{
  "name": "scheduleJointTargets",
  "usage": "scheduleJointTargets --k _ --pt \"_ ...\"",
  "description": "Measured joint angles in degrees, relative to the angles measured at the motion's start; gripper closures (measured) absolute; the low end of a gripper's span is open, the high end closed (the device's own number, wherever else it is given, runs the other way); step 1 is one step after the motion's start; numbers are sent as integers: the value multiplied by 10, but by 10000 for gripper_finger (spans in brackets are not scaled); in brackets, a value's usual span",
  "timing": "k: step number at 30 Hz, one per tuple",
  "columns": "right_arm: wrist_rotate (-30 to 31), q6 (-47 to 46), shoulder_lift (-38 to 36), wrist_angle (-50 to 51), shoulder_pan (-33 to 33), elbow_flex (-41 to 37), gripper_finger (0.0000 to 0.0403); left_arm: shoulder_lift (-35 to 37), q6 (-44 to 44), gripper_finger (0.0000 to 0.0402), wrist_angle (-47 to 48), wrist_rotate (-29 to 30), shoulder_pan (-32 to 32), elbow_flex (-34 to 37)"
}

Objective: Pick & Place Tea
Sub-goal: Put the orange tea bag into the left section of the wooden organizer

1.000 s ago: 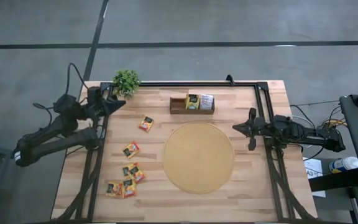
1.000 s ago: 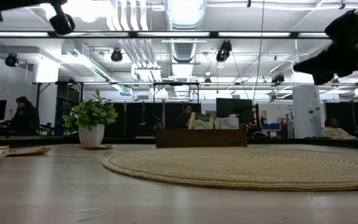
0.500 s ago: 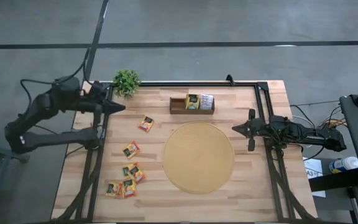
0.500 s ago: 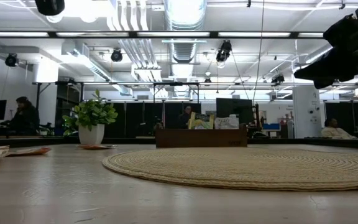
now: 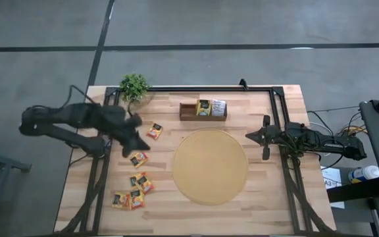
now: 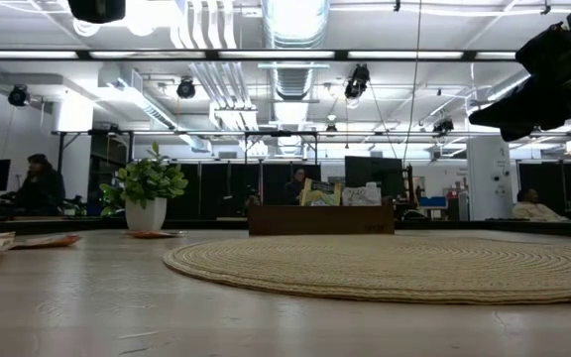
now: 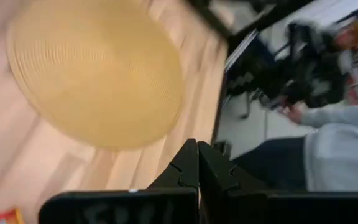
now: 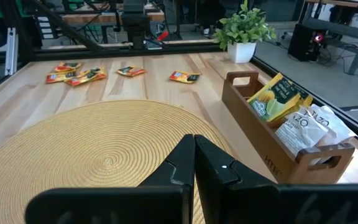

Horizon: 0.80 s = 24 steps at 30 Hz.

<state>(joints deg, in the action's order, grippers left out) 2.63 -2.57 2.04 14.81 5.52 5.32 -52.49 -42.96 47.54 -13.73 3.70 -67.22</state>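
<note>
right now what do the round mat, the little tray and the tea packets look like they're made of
Round mat: looks like woven straw or jute, matte, coiled in concentric ridges. Tray: brown wood with a smooth finish, grain and cut handle holes showing. Tea packets: probably printed paper or foil, flat with slightly glossy faces; hard to tell which.

Bright ceiling tubes [image 6: 285, 55] glare overhead; motion blur smears the mat [image 7: 95, 74] beyond the left end effector [image 7: 197, 163].
</note>
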Motion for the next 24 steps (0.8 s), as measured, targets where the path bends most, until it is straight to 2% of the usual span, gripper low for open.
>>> scheduleJointTargets --k 6,11,19,22,24 --pt "0 0 0 0 0 0 394 -15 -68 401 5 86 108 0" --pt "0 0 0 0 0 0 394 -33 -108 401 56 150 144 2" --pt "1 0 0 0 0 0 394 -80 -107 401 65 126 150 38" --pt "1 0 0 0 0 0 394 -96 -105 393 57 79 150 55" --pt "1 0 0 0 0 0 394 -109 -99 374 45 44 151 69"
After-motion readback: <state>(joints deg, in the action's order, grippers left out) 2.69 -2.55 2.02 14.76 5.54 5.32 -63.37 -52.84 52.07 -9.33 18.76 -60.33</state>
